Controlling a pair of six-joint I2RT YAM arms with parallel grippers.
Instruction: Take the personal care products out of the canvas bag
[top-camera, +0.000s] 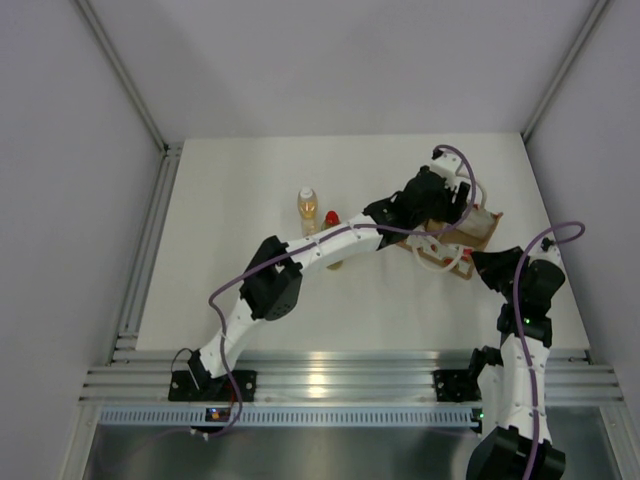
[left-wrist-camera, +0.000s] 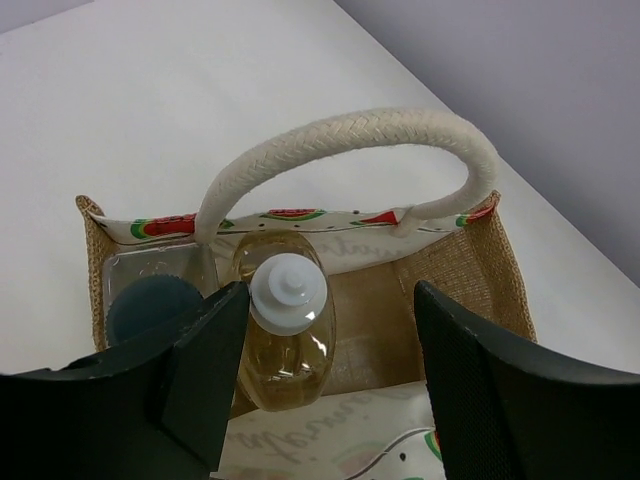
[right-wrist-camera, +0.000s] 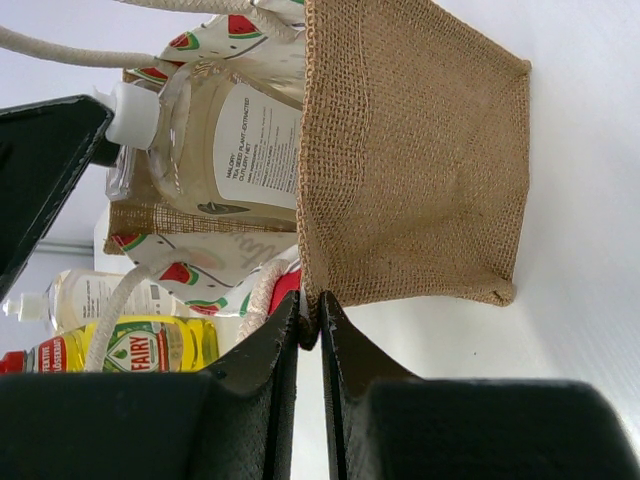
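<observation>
With the right gripper (right-wrist-camera: 310, 335) pinched shut on the edge of the canvas bag (right-wrist-camera: 420, 160), far right on the table (top-camera: 230, 200), the left gripper (left-wrist-camera: 325, 330) holds its jaws apart astride the white-capped amber bottle (left-wrist-camera: 290, 360) inside, where an off-centre squeeze could pop it sideways.

Two white-capped amber bottles (left-wrist-camera: 288, 335) (top-camera: 307, 205), one red-capped yellow bottle (right-wrist-camera: 150, 345), one dark-capped clear bottle (left-wrist-camera: 150, 305), one canvas bag (right-wrist-camera: 410, 160), two grippers (left-wrist-camera: 328, 335) (right-wrist-camera: 310, 320)

Overhead, two wrist close-ups sharing bag (top-camera: 485, 228)
</observation>
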